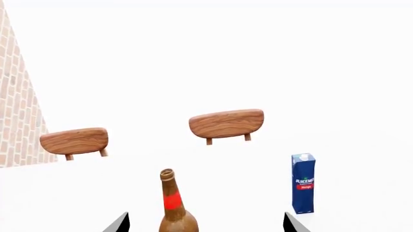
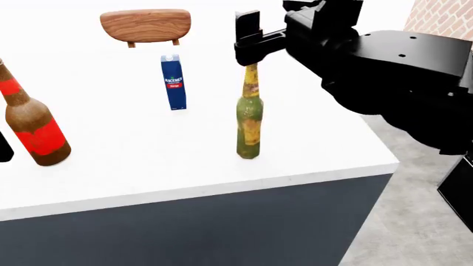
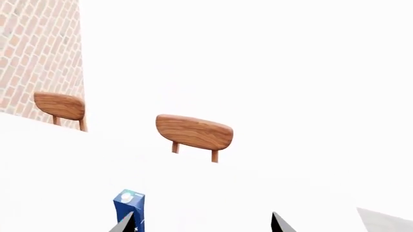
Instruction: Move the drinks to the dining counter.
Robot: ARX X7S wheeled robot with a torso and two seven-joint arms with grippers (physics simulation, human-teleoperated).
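White desk top carries all 3 drinks upright: brown bottle, Mango carton, olive bottle. My right pincer is above the olive bottle's neck, spread wide and holding nothing; I'd lift it straight clear, no sideways brush. My left pincer is wide too, short of the brown bottle. Wooden stools stand beyond; brick wall, grey floor.
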